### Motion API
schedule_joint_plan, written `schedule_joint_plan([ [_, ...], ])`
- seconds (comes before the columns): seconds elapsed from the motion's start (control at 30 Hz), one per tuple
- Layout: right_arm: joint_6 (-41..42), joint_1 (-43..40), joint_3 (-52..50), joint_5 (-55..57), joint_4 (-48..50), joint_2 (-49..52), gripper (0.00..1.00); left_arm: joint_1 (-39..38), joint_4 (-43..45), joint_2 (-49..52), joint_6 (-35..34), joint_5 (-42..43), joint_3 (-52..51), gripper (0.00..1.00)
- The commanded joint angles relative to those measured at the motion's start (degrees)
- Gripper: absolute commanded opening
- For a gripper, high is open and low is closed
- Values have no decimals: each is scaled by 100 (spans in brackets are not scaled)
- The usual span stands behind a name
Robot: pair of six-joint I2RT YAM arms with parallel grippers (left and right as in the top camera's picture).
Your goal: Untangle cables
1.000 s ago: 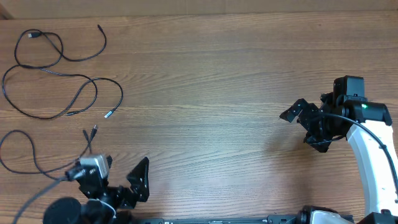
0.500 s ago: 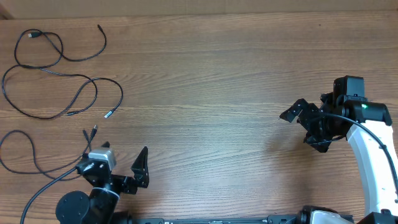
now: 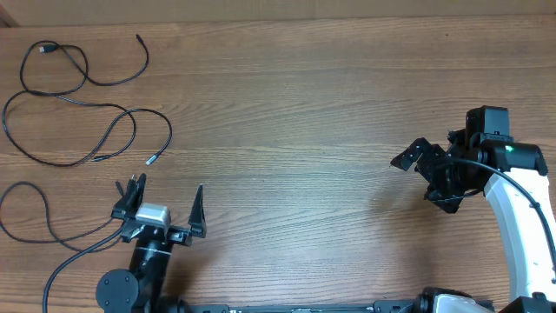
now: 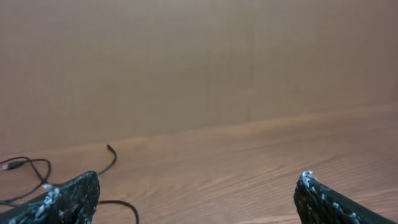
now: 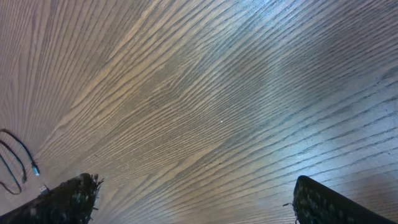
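Three thin black cables lie apart on the wooden table's left side. One loops at the far left corner (image 3: 139,38). A second makes a wide loop below it and ends in a silver tip (image 3: 149,159). The third (image 3: 19,185) curls near the front left, its plug end (image 3: 130,183) right beside my left gripper's left finger. My left gripper (image 3: 169,184) is open and empty, pointing toward the far edge; its wrist view shows cable pieces (image 4: 110,152) ahead to the left. My right gripper (image 3: 415,181) hangs open and empty over bare wood at the right, and a cable end (image 5: 35,169) shows at the left edge of its wrist view.
The left arm's own thicker black wire (image 3: 65,261) trails across the front left corner. A plain brown wall (image 4: 199,62) rises behind the table's far edge. Bare wood (image 3: 295,130) fills the middle between the two arms.
The left arm has swung from the front edge and turned, so its open gripper now points toward the far edge beside the third cable's plug. The right arm has not moved.
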Motion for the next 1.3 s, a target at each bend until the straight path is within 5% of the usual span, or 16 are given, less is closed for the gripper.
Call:
schedule_joint_plan([
  [0.0,-39,-17,-20,15,20,-4,100,-98,310,-79,42,-435,-323,100],
  [0.27,-39,-17,-20,15,20,-4,100,-629,577,-79,-557,-1587,-887,100],
  [1.27,-42,-17,-20,15,20,-4,100,-890,544,-79,-339,-2371,-1322,100],
])
